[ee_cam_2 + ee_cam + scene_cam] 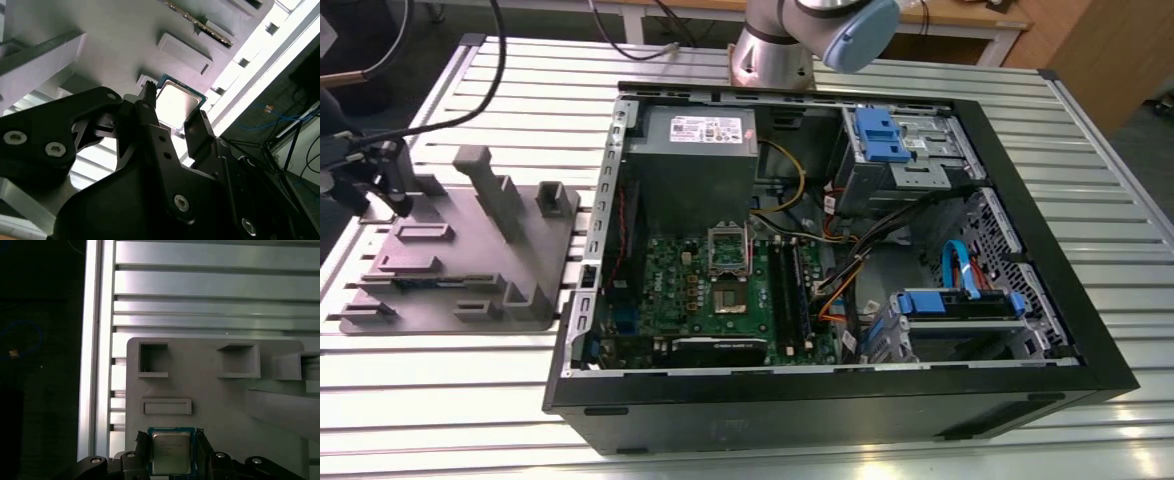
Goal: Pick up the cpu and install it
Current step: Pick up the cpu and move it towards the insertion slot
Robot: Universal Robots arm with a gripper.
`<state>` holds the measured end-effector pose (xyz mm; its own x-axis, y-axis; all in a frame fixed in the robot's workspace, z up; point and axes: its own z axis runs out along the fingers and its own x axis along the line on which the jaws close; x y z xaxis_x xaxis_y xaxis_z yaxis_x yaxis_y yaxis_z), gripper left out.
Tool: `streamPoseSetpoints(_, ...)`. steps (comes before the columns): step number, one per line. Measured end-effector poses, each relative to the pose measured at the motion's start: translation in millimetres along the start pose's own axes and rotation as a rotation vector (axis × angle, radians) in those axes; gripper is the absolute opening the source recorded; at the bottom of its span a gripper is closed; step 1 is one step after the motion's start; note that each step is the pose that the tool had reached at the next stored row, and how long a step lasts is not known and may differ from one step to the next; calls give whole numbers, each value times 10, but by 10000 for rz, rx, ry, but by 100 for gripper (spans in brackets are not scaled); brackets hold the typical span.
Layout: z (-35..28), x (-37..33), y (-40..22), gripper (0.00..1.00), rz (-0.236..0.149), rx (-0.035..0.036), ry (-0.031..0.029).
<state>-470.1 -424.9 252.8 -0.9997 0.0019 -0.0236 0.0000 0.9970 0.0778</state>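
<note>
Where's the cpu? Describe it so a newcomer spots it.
Find the grey tray at the exterior view's left of the open computer case. By the tray's edge, at the black gripper, is the cpu: a flat silver square with a green rim, unlike the tray's grey blocks.

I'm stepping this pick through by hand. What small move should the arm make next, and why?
Probably a short further straight lift, watching that the cpu comes along. The gripper holds the cpu by two sides, already lifted off the tray. The case is apart, toward the exterior view's right.
</note>
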Motion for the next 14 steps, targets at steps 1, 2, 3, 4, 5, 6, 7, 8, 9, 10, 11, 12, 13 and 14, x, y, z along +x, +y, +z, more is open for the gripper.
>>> streamPoseSetpoints(1, -28, -1, 2, 47, 0, 0, 0)
streamPoseSetpoints(2, -54, -2, 4, 47, 0, 0, 0)
streamPoseSetpoints(3, -83, -3, 7, 47, 0, -1, -1)
streamPoseSetpoints(4, -110, -4, 9, 47, 0, 0, 0)
streamPoseSetpoints(5, -138, -5, 11, 47, 0, -1, -1)
streamPoseSetpoints(6, -170, -5, 13, 47, 1, 0, -1)
streamPoseSetpoints(7, -201, -6, 16, 47, 0, -1, -1)
streamPoseSetpoints(8, -234, -7, 18, 47, 0, 0, -1)
streamPoseSetpoints(9, -267, -7, 21, 47, 0, 0, 1)
streamPoseSetpoints(10, -301, -8, 23, 47, 0, 0, 0)
streamPoseSetpoints(11, -334, -9, 26, 47, 0, -1, -1)
streamPoseSetpoints(12, -369, -10, 29, 47, 0, -1, -2)
streamPoseSetpoints(13, -405, -11, 32, 47, 0, 0, 0)
streamPoseSetpoints(14, -442, -12, 35, 47, 0, 0, 0)
